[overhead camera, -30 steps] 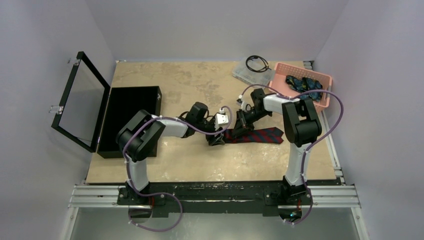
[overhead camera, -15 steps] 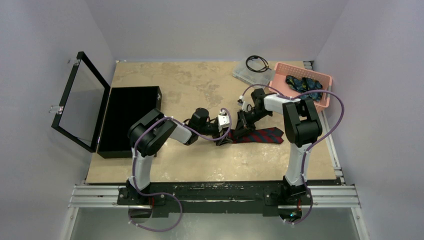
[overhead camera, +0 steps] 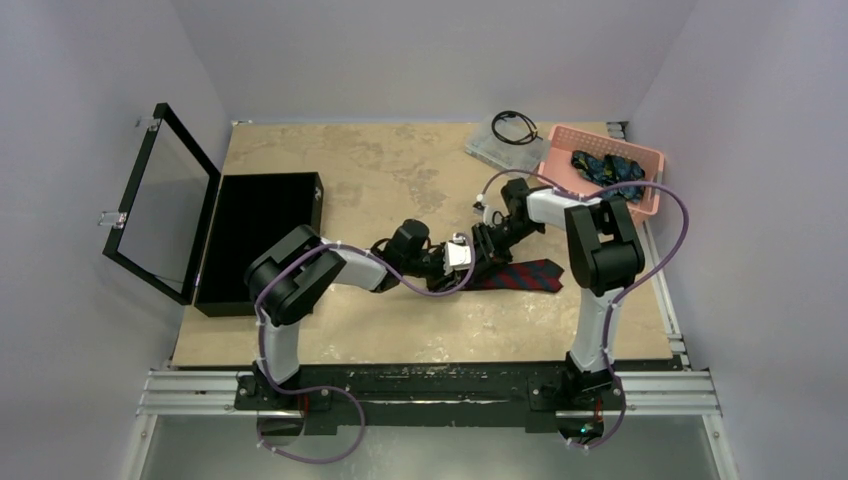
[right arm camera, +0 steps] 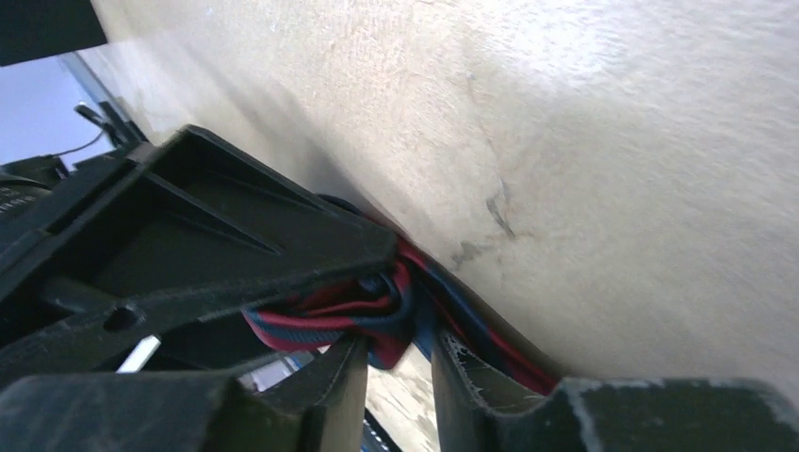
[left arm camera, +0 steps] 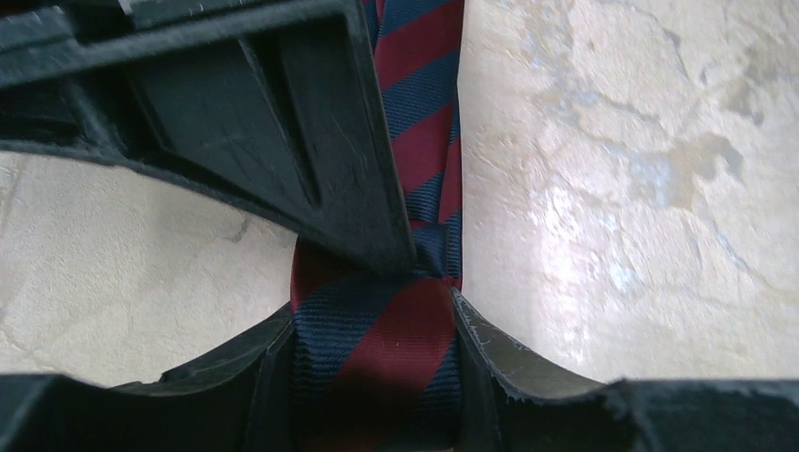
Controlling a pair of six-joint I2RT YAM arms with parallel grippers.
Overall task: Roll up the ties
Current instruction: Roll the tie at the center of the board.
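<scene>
The left end effector (left arm camera: 372, 325) is closed across the width of the maroon necktie with navy diagonal stripes (left arm camera: 419, 141), one finger pressed on each edge of a doubled-over part where the roll seems to begin. The right end effector (right arm camera: 391, 356) meets it from the opposite side with its jaws a little apart and a bunched fold of the same cloth in the gap; whether that fold is pinched or merely resting there I cannot tell. The two tools work almost touching, and one black finger of the right crosses the left wrist's view just above the fold. From there the rest of the tie runs flat to the right along the beige mottled counter (overhead camera: 380, 160), near its middle, between the arms. Judging by its weave and the way it bunches, the tie is light, limp and rather slick. It will probably not keep a coil by itself, and a loose turn may slide open, so the hold belongs on the started roll, across both edges, with the free tail kept straight. The dark blue ties with teal-green pattern (overhead camera: 605, 168) lie heaped in the pink plastic basket (overhead camera: 553, 165) at the far right, not yet rolled
</scene>
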